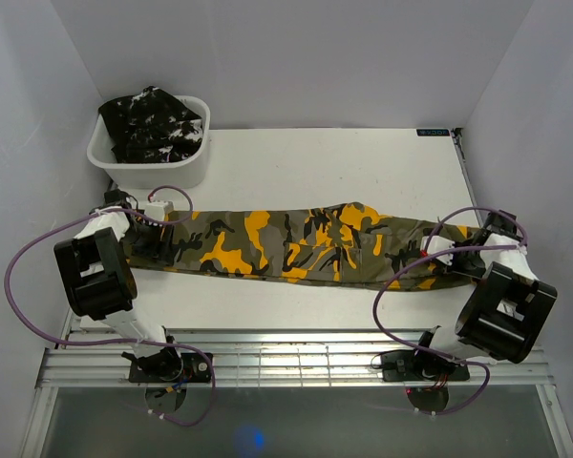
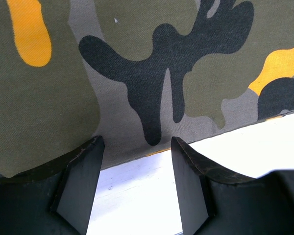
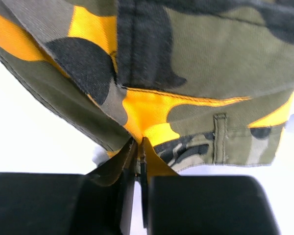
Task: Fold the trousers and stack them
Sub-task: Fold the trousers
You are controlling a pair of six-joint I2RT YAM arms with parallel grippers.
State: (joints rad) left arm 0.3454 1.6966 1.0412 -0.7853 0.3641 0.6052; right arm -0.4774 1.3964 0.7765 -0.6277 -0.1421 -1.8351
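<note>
So the olive camo trousers (image 1: 296,243) are laid out long across the middle of the table (image 1: 344,162), running from the left side of the frame to the right, cuffs on the left and waistband on the right. The black pair (image 1: 153,124) is bunched up in the white tub (image 1: 158,172) in the upper left corner, not touched yet by the look of it.

The right gripper (image 1: 456,256) is pinching the waistband end. In its wrist view the fingers are pressed together with cloth between them, and there's a belt loop just to the right of the pinch.

The left gripper (image 1: 158,239) is at the cuff end but spread wide. Its fingertips (image 2: 83,161) sit right at the near long edge of the leg with bare table showing between them, so nothing is grabbed there.

My read is that it's at the start of the end-to-end fold on the first pair. The next move probably needs the left fingers to close on the edge layers, get all of them, then lift and carry that end over toward the waistband without dragging the whole thing sideways.
</note>
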